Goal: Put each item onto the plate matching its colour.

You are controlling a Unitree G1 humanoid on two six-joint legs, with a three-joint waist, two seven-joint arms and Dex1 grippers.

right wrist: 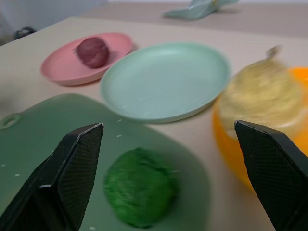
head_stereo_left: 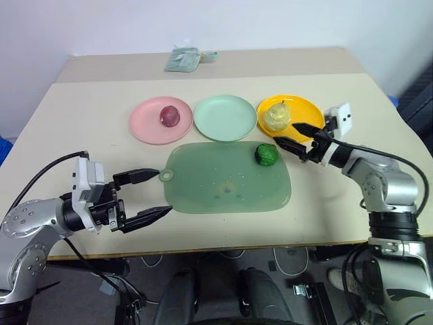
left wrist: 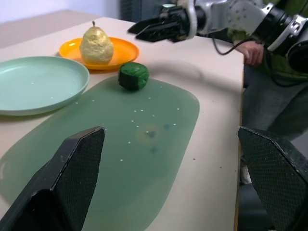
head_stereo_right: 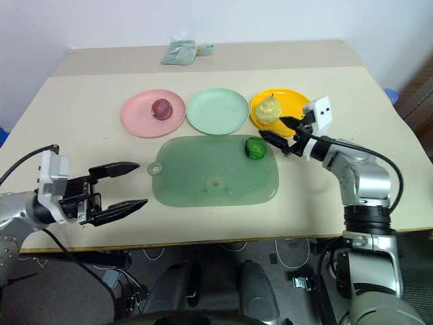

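Note:
The dark red-purple round item [head_stereo_left: 169, 116] lies on the pink plate [head_stereo_left: 143, 123]. The pale yellow stemmed item [head_stereo_left: 277, 116] stands on the yellow plate [head_stereo_left: 306, 109]. Between them the mint green plate [head_stereo_left: 224, 118] holds nothing. The dark green bumpy item [head_stereo_left: 266, 154] rests on the far right corner of the translucent green board [head_stereo_left: 226, 179]. My right gripper [head_stereo_left: 295, 137] is open, hovering just right of the green item and in front of the yellow plate. At the board's left end, near the table's front edge, my left gripper [head_stereo_left: 145, 196] is open with nothing in it.
A crumpled pale green packet [head_stereo_left: 184, 59] lies at the table's far edge. In the left wrist view a person's hand [left wrist: 251, 52] shows beyond the table's right side. Bare tabletop lies left of the pink plate and right of the board.

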